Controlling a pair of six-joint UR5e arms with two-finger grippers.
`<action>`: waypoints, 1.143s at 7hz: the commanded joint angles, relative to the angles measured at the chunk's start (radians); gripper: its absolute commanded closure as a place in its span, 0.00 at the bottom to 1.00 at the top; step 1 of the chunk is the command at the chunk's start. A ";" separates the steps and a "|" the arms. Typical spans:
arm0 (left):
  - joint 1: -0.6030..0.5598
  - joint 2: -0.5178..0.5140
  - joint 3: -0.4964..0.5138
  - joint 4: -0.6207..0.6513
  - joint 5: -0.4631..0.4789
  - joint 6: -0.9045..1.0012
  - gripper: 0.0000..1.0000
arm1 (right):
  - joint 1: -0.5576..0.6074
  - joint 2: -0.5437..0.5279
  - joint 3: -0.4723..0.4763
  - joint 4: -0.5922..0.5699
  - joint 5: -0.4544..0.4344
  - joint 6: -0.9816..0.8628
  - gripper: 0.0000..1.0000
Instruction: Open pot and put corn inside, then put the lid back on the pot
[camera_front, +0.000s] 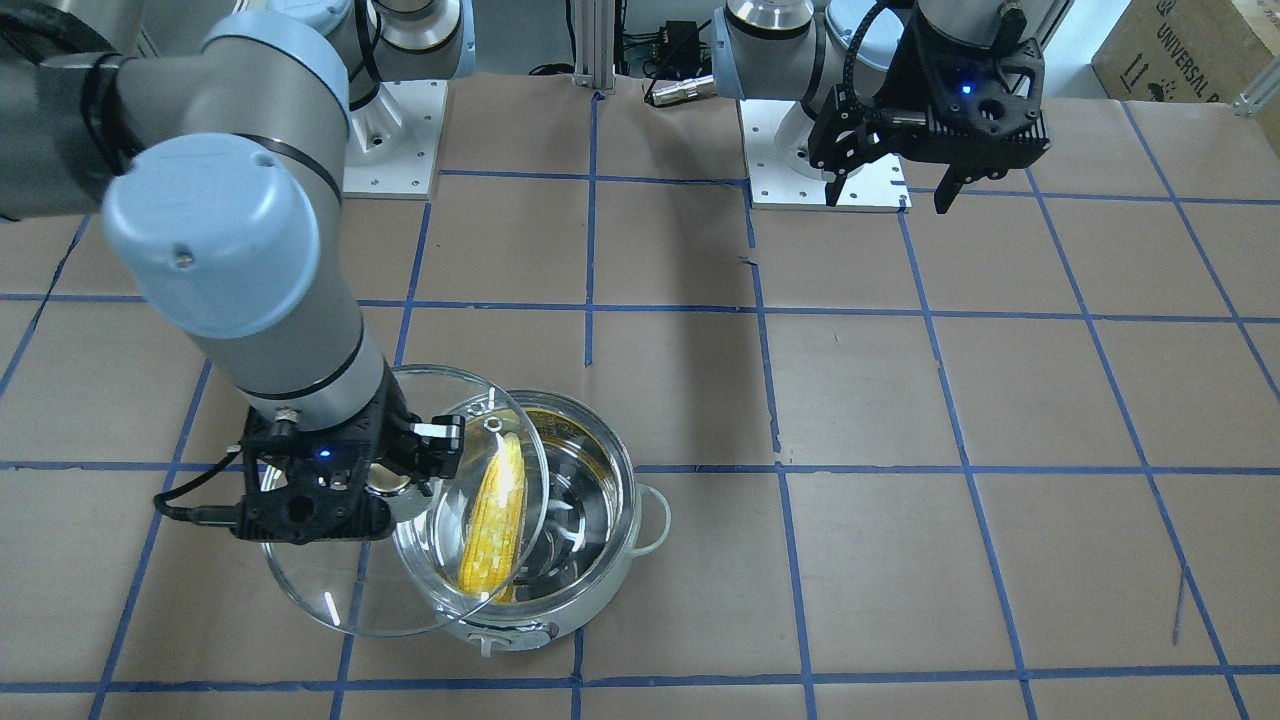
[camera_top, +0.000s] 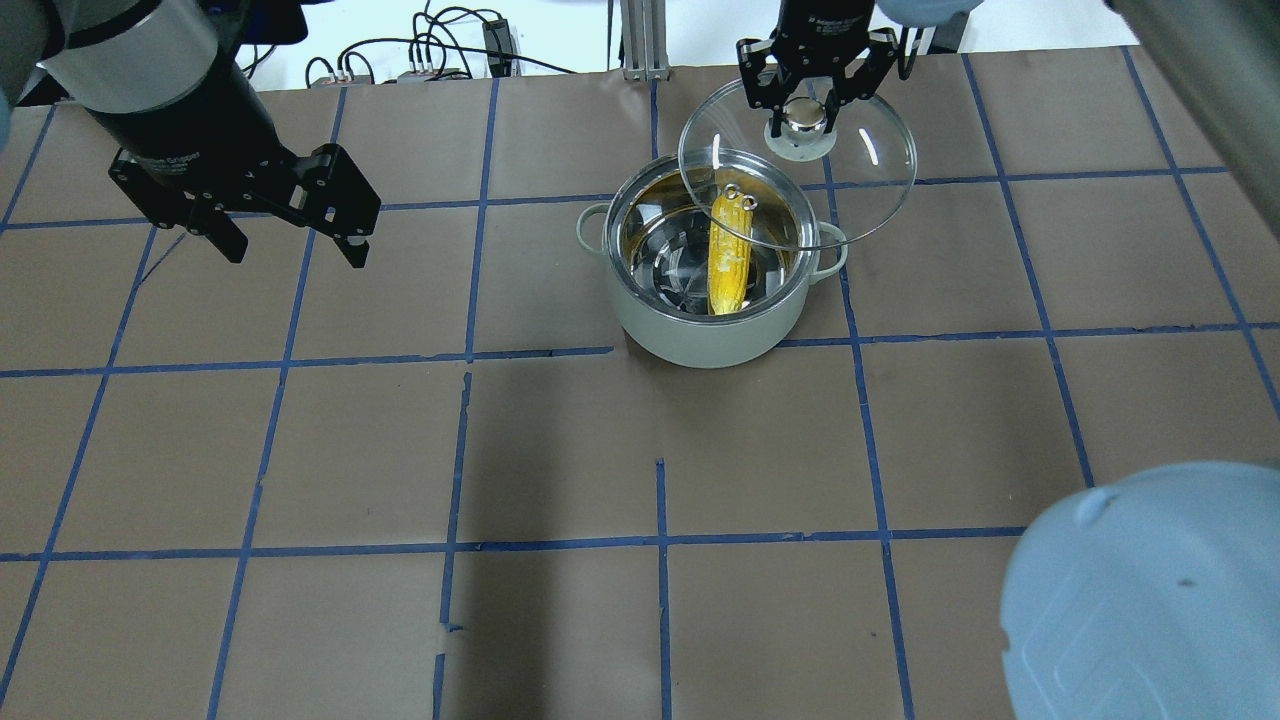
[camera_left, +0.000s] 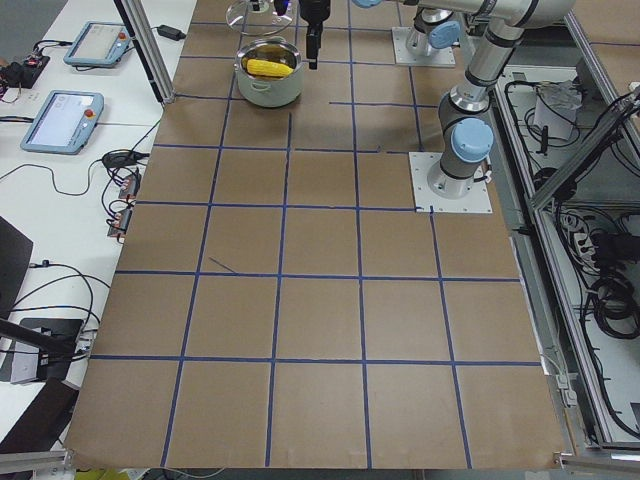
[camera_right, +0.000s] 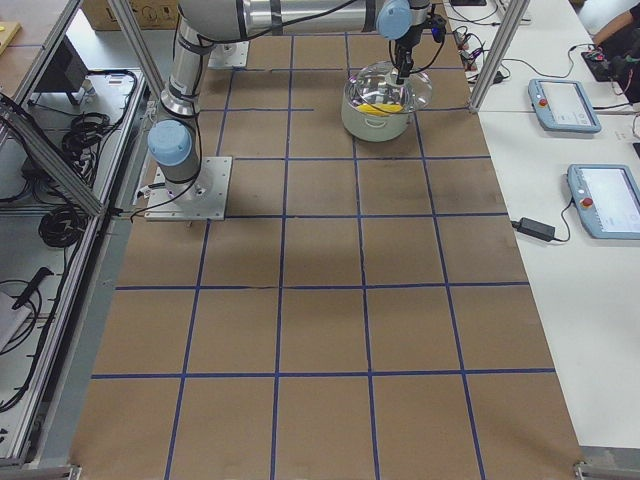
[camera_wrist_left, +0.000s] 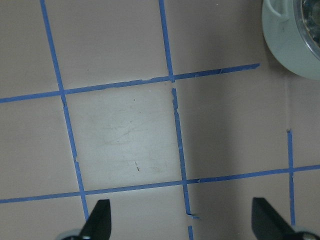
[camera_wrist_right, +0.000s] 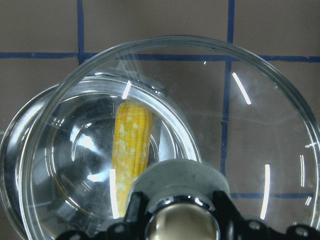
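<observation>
Black jaws of the right gripper (camera_top: 805, 108) clamp the knob of the lid (camera_top: 870, 165), which overlaps the pot's (camera_top: 700, 325) upper-right rim at upper centre of the overhead view. The corn (camera_top: 730, 265) lies inside. Best centre the lid over the rim before lowering. Left gripper (camera_top: 295, 252), jaws apart, hangs upper left.

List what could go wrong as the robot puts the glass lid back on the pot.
The lid overlaps only part of the pot; lowered now, its edge could strike the rim and tip.
The right gripper holds just the knob, so the glass might twist or slip.
The corn looks slanted; if its tip sits high, it could prop the lid up.
</observation>
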 joint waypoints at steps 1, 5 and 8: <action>0.008 0.015 -0.044 0.115 -0.003 -0.010 0.00 | 0.052 0.002 0.114 -0.160 -0.005 0.059 0.77; 0.005 -0.017 0.008 0.044 -0.002 -0.078 0.00 | 0.089 0.003 0.144 -0.210 0.000 0.092 0.77; 0.006 -0.014 -0.004 0.047 0.004 -0.019 0.00 | 0.106 0.009 0.144 -0.208 -0.002 0.104 0.77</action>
